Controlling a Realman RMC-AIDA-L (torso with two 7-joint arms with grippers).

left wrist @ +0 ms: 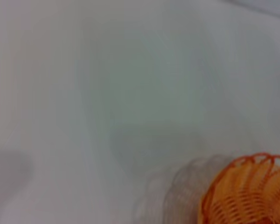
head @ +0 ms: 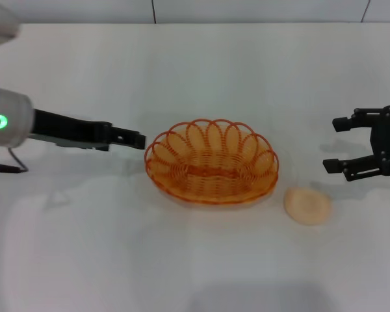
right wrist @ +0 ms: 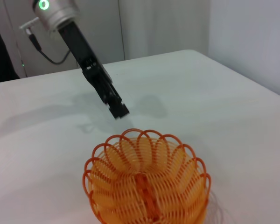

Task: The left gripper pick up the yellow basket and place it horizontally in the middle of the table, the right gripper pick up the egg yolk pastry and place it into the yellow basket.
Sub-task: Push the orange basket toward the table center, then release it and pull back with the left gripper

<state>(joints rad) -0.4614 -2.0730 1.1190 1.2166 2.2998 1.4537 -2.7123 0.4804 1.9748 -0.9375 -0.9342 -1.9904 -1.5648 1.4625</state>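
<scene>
Nearest the head camera is bare white surface [head: 117,260], and everything else gets placed off the yellow basket [head: 212,161]. Starting at its left: the left end effector [head: 135,138] reaches in on its arm, tip just beside the basket's left rim, apart from the wire and hanging a little above the surface, as the right wrist view shows. Whether its fingers are apart or together, I cannot tell; they read as one dark wedge. On to the basket itself: sitting flat on the surface near the middle, long side running left to right, nothing inside it. The left wrist view catches only a slice of its rim at the frame's edge. Just to the basket's lower right, the egg yolk pastry [head: 307,206] lies on the surface, close to the rim but not touching. Further right again, the right end effector [head: 338,144] hovers with its fingers spread apart, gripping nothing, up and right of the pastry.
</scene>
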